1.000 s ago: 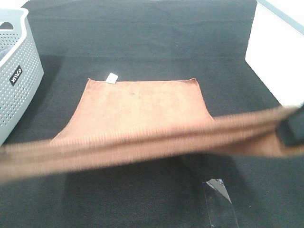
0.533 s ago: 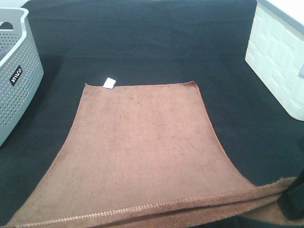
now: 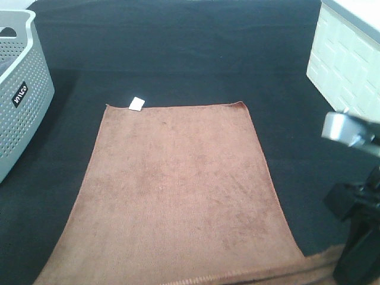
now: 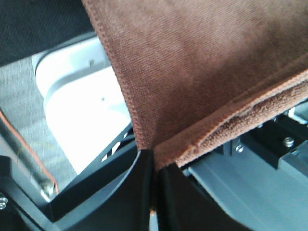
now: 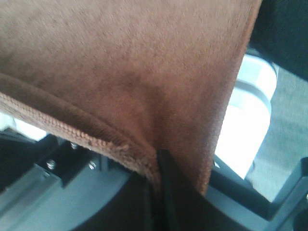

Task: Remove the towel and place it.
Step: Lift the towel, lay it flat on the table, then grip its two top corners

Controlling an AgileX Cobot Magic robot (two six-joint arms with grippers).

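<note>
Towel [image 3: 178, 190], soft, light and limp: we judge its stitched corners the best hold, where left gripper [image 4: 154, 161] and right gripper [image 5: 159, 161] each pinch it.

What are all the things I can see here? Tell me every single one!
towel: one, brown, spread over the middle of the table.
tag: one, white, at the towel's far left corner.
basket: one, grey with little holes, at the left edge.
box: one, white, at the far right.
table cover: one, black, under everything.
left pincer: one, black, shut on a towel corner.
right pincer: one, black, shut on another towel corner.
arm: one in the high view, black, near right.
</note>
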